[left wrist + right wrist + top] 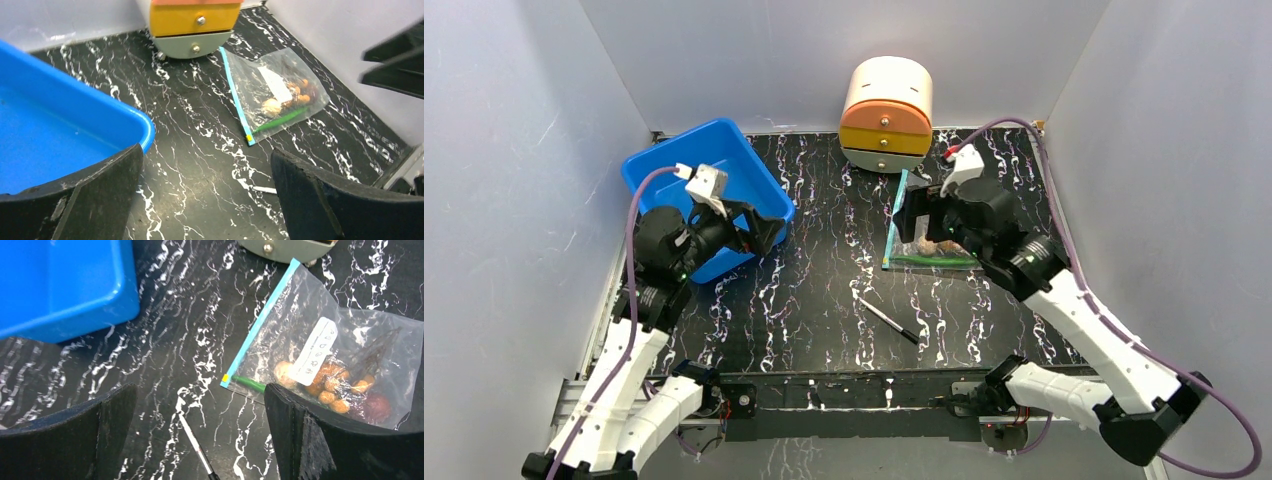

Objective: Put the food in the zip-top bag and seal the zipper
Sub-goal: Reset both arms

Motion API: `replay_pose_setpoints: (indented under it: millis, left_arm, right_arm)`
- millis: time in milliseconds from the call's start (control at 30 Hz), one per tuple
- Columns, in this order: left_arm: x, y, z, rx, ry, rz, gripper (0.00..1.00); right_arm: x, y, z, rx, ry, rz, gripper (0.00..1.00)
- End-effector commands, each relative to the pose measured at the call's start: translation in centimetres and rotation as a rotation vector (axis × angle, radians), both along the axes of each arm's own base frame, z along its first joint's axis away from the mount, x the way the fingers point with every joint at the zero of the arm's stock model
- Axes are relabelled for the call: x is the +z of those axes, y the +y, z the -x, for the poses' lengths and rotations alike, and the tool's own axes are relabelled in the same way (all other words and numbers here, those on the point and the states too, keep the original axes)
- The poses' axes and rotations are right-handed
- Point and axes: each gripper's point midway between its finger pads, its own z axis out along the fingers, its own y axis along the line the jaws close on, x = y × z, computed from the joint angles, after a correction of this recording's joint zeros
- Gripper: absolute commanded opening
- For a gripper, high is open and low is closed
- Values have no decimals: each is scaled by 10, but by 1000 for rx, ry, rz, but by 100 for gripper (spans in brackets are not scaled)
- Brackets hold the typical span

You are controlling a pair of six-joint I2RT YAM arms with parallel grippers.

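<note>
both the left hand (206, 152) and right hand (200, 390) gape wide, holding nothing.

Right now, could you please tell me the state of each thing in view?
zip-top bag: lying flat, filled.
food: inside the bag.
zipper: straight and flat, looks shut; not certain.
drawer unit: drawers shut.
blue tray: upright.
pen: lying flat, untouched.
left pincer: open, holding nothing.
right pincer: open, holding nothing.
</note>
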Motion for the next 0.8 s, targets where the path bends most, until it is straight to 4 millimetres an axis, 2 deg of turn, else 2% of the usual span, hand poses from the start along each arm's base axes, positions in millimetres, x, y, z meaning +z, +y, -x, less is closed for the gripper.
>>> replay_pose_setpoints:
  millis: [0,100,267,433,767]
  left_arm:
    - [5,15,-12,171,145,98,98]
    - [3,18,-12,200,182,105,98]
    - [13,13,-4,157,151,118,98]
    - [26,11,3,129,85,154,98]
    - [28,12,6,121,69,136,98]
  right_arm:
    - [60,-2,17,7,-102,-162,98]
    - [80,-6,32,32,-163,-239,98]
    - [92,-20,46,4,-216,-309,98]
    - [89,-22,52,-6,-195,-339,98]
    - [70,-20,49,-21,-141,-326,98]
